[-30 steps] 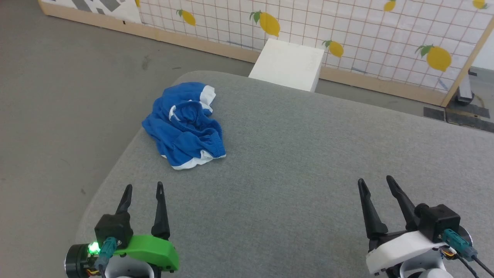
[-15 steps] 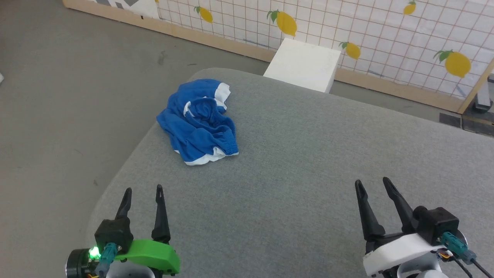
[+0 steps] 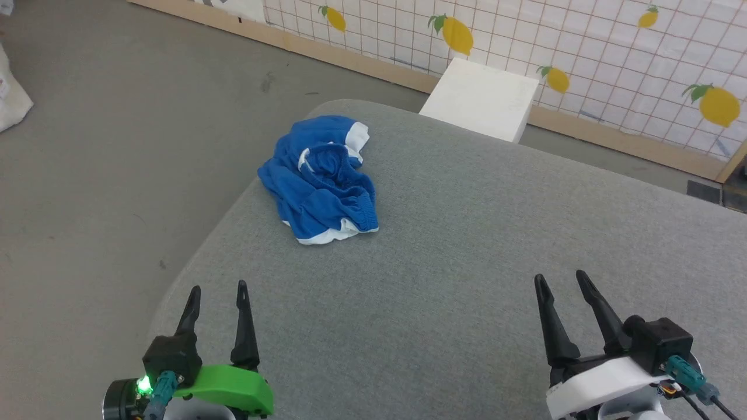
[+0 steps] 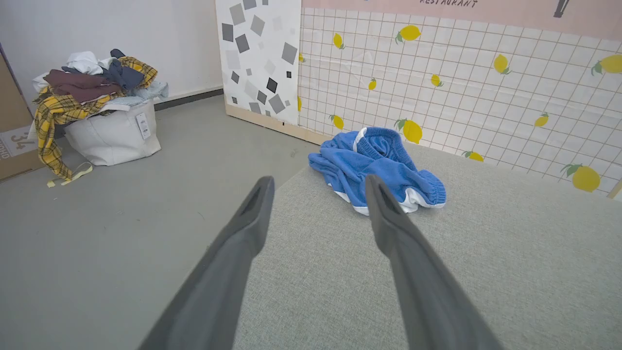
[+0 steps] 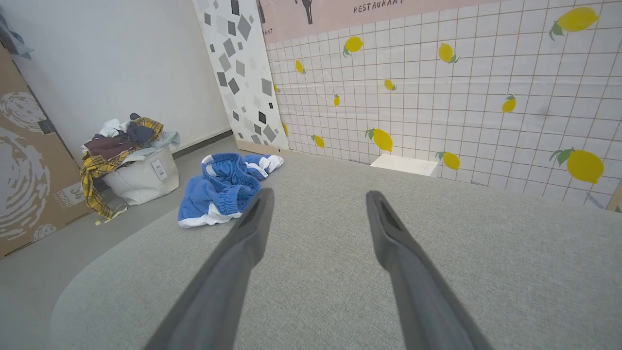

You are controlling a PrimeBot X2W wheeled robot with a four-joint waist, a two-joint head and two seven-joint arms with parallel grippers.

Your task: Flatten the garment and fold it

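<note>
The bright blue shorts (image 3: pixel 322 179) lie crumpled in a heap near the far left corner of the grey padded table (image 3: pixel 467 256), white trim showing at their near and far ends. The left wrist view has the shorts (image 4: pixel 376 167) just beyond my fingertips, and in the right wrist view the shorts (image 5: pixel 221 187) sit off to the left. My left gripper (image 3: pixel 217 290) hovers open over the table's near left edge, well short of the heap. My right gripper (image 3: pixel 560 279) is open at the near right, far from the shorts. Neither holds anything.
A white box (image 3: pixel 480 99) stands on the floor behind the table's far edge, before a lemon-print tiled wall (image 3: pixel 583 52). A white laundry bag piled with clothes (image 4: pixel 97 116) sits on the grey floor to the left. The table's left edge drops off close to the shorts.
The whole head view has shifted to the right as the camera turned left. The shorts lie as before, and both grippers stay open in the same places.
</note>
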